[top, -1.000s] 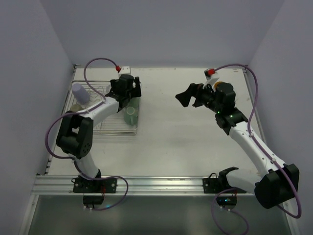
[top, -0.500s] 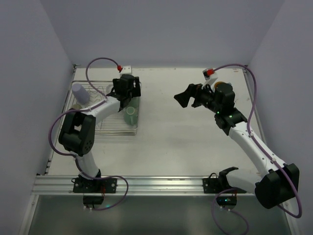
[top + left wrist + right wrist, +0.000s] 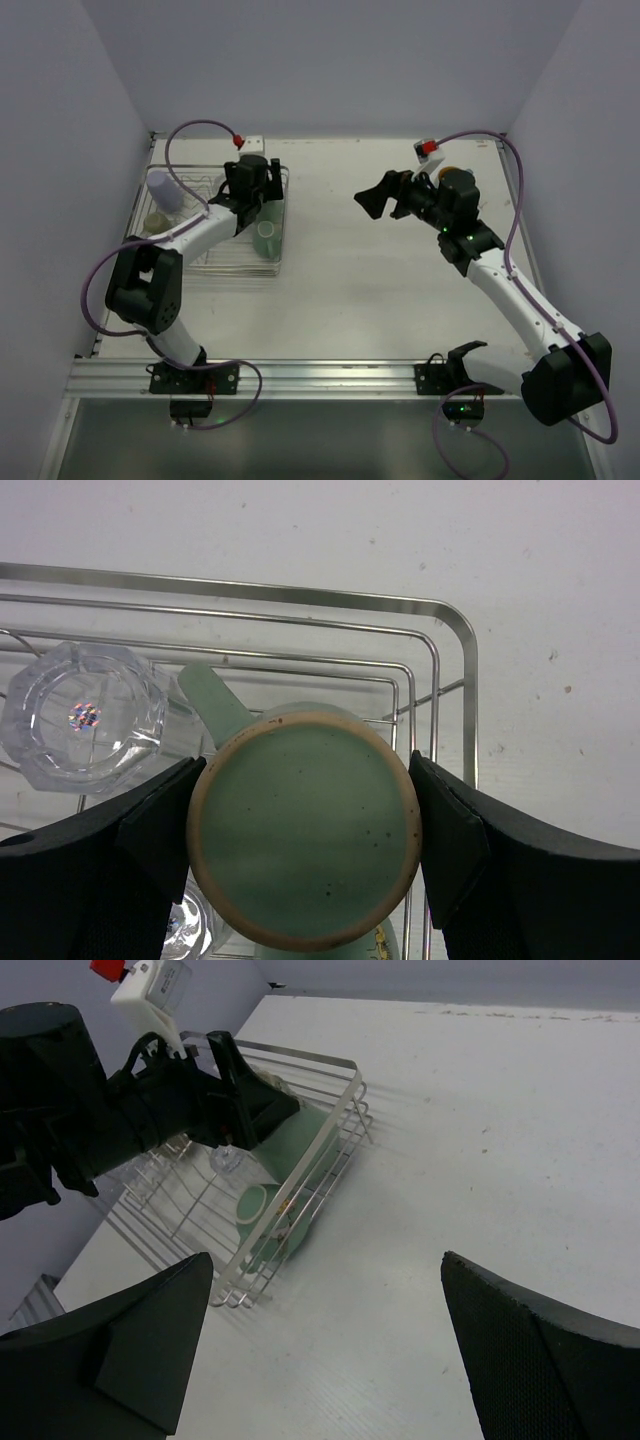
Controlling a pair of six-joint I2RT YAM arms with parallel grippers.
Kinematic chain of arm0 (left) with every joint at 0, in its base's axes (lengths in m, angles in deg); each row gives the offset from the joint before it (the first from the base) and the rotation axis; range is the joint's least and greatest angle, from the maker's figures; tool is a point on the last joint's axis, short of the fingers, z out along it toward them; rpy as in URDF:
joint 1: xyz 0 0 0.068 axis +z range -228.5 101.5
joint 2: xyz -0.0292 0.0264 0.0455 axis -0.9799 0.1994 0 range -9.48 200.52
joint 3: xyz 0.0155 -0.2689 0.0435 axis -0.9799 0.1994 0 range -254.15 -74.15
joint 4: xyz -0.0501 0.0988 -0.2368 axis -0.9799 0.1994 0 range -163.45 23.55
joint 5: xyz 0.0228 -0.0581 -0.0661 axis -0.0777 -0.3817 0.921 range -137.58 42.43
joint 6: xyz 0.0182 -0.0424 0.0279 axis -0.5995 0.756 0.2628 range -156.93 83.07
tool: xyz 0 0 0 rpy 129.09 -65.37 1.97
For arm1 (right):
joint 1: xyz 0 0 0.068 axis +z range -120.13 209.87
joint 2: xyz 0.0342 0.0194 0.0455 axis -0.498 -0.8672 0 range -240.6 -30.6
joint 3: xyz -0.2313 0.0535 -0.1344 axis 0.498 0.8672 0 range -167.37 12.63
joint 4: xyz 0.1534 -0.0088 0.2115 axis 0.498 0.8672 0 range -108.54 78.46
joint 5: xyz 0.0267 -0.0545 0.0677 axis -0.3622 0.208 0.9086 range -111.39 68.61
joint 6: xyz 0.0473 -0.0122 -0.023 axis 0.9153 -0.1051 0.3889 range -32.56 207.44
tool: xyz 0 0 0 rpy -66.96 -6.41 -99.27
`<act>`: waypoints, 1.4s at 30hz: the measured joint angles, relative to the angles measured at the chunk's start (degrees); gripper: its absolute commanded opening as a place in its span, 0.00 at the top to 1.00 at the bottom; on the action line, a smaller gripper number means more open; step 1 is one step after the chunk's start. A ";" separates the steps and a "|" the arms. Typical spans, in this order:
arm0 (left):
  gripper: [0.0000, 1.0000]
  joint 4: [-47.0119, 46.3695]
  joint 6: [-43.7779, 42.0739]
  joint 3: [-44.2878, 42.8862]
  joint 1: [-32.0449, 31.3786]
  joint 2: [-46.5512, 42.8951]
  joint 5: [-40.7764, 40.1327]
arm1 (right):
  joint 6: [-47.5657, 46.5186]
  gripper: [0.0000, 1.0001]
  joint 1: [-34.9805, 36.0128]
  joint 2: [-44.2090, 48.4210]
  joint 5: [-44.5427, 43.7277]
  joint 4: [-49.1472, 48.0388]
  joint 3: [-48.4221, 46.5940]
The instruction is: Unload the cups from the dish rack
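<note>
**A:** Where is the dish rack (image 3: 236, 272)?

**B:** It sits along the left edge of the table (image 3: 350, 300), toward the far-left corner. Its long sides run left to right.

**A:** And the left gripper (image 3: 252, 196)?

**B:** It is over the rack's far-right corner, pinching a mint-green mug (image 3: 305, 825). The black fingers (image 3: 150, 830) press on opposite sides of the mug.

**A:** Which way does that mug point?

**B:** Its speckled, tan-rimmed base faces the wrist camera and its mouth is turned away into the rack. That puts its long axis along the gripper's own line. The handle juts toward a clear glass (image 3: 85, 715) just beside it, which is also base-up.

**A:** What about the other cups?

**B:** A second mint-green mug (image 3: 265, 238) lies by the rack's right edge, closer to the near-right corner. Its base shows to the overhead camera. A lavender cup (image 3: 165, 190) stands at the rack's far-left corner. A beige cup (image 3: 155, 220) is just nearer along the left edge. I can't tell which way either of those two faces.

**A:** And the right gripper (image 3: 383, 195)?

**B:** Its jaws are spread wide with nothing between them. It hangs above the far-right part of the table, well apart from the rack and pointing toward it.
</note>
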 measured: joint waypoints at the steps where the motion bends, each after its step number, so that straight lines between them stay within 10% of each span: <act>1: 0.64 -0.07 -0.09 0.00 -0.02 -0.52 -0.02 | 0.07 0.01 0.02 -0.17 0.02 -0.35 0.00; 23: 0.75 -0.92 -3.48 -2.78 0.00 -5.25 0.76 | 6.21 0.01 2.95 -5.40 1.51 -5.68 0.07; 42: 0.78 3.17 5.86 -5.33 -0.02 -26.12 14.97 | 26.80 0.01 6.36 -12.94 9.88 -30.23 3.02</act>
